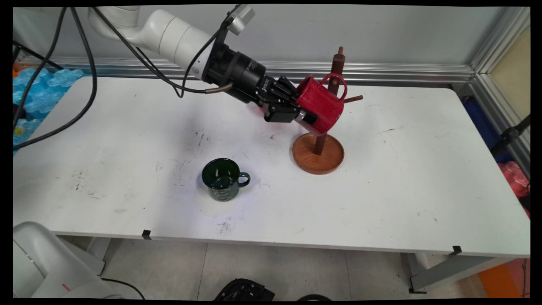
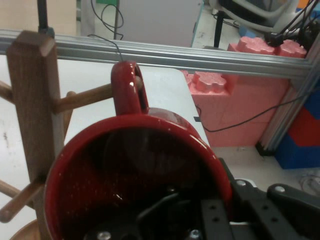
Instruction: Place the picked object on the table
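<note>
The pincer (image 1: 302,113) grips a tilted red mug (image 1: 319,106) by its rim, handle looped over a peg of the wooden rack (image 1: 318,152) near the surface's (image 1: 127,127) middle.

White arm (image 1: 169,34) reaching in from upper left, angled down rightward, jaws clamped shut.

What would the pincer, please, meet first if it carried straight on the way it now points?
Probably the wooden mug rack: the pincer holds the red mug against its post, handle around a peg.
</note>
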Robot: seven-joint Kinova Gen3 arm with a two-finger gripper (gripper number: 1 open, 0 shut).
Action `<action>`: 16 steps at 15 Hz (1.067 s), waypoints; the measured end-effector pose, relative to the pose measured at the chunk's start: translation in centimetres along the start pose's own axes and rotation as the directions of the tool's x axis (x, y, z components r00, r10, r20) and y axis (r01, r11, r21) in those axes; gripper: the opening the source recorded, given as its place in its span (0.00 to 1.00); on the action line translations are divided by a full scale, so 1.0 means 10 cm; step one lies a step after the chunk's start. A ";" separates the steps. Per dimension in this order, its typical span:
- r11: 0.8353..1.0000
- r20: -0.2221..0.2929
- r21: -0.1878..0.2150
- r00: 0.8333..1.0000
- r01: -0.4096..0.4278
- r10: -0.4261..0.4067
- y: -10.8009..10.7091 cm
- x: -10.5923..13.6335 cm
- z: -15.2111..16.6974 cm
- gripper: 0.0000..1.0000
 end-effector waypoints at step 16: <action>1.000 0.010 -0.024 1.000 0.004 -0.004 0.12 0.08 -0.16 0.00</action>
